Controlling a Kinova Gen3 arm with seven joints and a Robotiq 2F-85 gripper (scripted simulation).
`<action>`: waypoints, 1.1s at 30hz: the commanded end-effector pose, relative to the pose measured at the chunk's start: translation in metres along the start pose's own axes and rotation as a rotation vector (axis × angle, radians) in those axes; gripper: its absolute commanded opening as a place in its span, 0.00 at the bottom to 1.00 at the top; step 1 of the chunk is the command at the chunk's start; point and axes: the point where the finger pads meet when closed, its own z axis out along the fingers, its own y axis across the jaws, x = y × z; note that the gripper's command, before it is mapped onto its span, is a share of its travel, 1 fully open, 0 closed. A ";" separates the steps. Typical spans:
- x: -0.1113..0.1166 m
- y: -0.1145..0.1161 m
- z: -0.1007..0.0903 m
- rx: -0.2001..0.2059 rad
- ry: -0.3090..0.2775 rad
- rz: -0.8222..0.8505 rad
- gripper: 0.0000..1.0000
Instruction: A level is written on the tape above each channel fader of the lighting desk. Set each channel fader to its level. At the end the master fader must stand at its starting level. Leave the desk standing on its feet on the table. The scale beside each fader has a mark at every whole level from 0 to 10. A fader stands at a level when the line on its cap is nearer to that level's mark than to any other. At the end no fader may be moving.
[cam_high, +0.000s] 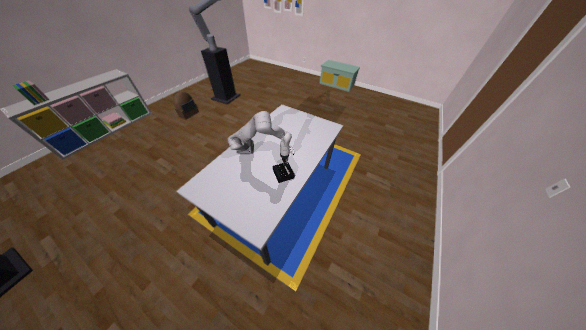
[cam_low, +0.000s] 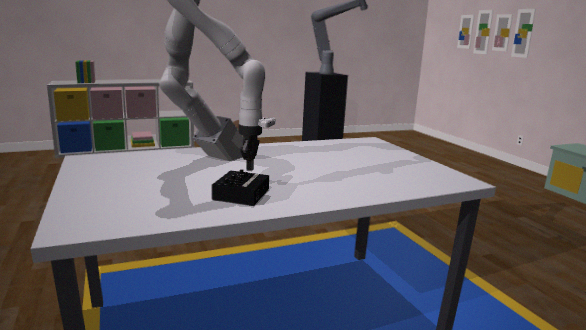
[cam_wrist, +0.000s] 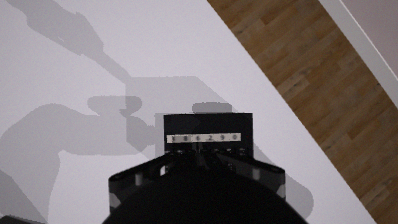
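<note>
The black lighting desk (cam_high: 283, 173) (cam_low: 232, 194) (cam_wrist: 210, 122) stands flat on the white table (cam_high: 215, 192) (cam_low: 125, 200) (cam_wrist: 165, 30). A pale tape (cam_low: 250, 180) (cam_wrist: 204, 137) runs across its top. In the wrist view its marks read about 8, 6, 2, 9, 0 after a leftmost one I cannot read surely. My gripper (cam_high: 285, 159) (cam_low: 250, 168) (cam_wrist: 197, 148) is shut and empty, pointing down close to the desk's top. I cannot tell if the tips touch a cap. The gripper hides most of the fader area in the wrist view; fader caps and scale marks are too small or dark to read.
The table's edge (cam_low: 300, 220) runs near the desk. My arm's base (cam_low: 220, 141) stands on the table behind the desk. A blue mat (cam_high: 312, 210) (cam_low: 250, 280) lies under the table. A shelf with coloured bins (cam_high: 85, 110) (cam_low: 125, 120) stands far off by the wall.
</note>
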 end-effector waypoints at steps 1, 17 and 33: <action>-0.001 0.001 0.004 -0.003 -0.002 0.006 0.00; -0.001 0.002 0.009 -0.003 -0.002 0.006 0.00; -0.001 0.002 0.009 -0.003 -0.002 0.006 0.00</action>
